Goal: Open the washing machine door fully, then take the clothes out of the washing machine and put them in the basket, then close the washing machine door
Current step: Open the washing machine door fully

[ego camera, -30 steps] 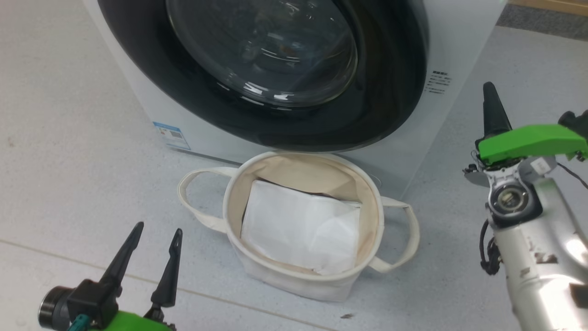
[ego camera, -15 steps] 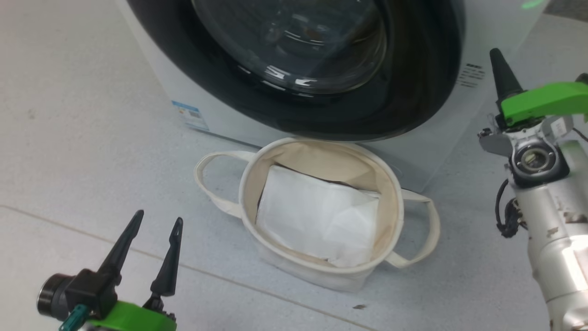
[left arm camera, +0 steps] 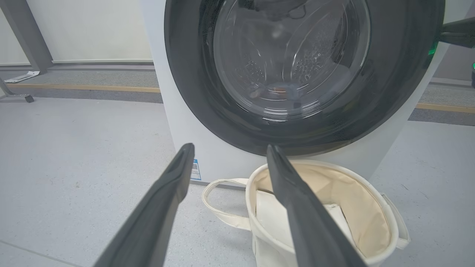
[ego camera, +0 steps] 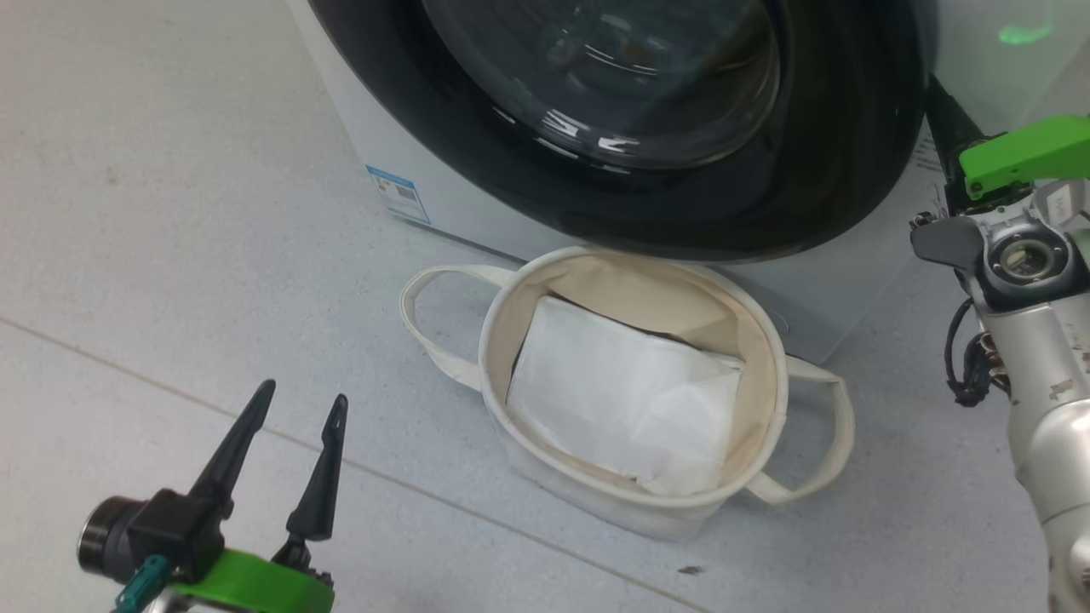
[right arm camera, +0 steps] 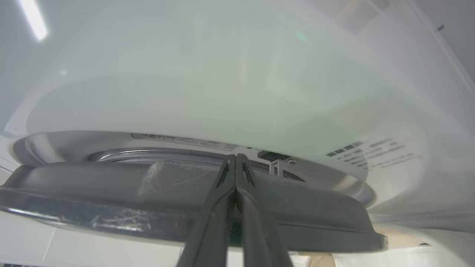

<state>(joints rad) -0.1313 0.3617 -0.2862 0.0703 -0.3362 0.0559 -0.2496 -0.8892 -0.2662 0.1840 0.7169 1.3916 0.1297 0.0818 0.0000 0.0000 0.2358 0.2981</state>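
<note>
The floor (ego camera: 170, 213) is pale grey and speckled, with a thin seam (ego camera: 409, 487) and a dark speck (ego camera: 688, 570) in its near part. Far off, a darker grey strip (left arm camera: 85, 78) with a yellow line (left arm camera: 85, 88) along it lies before a white wall (left arm camera: 92, 29). A dark post (left arm camera: 22, 33) leans at far left, a castor (left arm camera: 28, 98) near it. A strip light (right arm camera: 33, 18) glows overhead.

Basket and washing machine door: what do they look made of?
Basket: cream woven cloth, likely canvas, matte; soft creased walls, floppy loop handles. Washing machine door: rim glossy black, probably plastic, showing sheen; centre bowl clear glass, with highlights and the drum seen through it.
</note>
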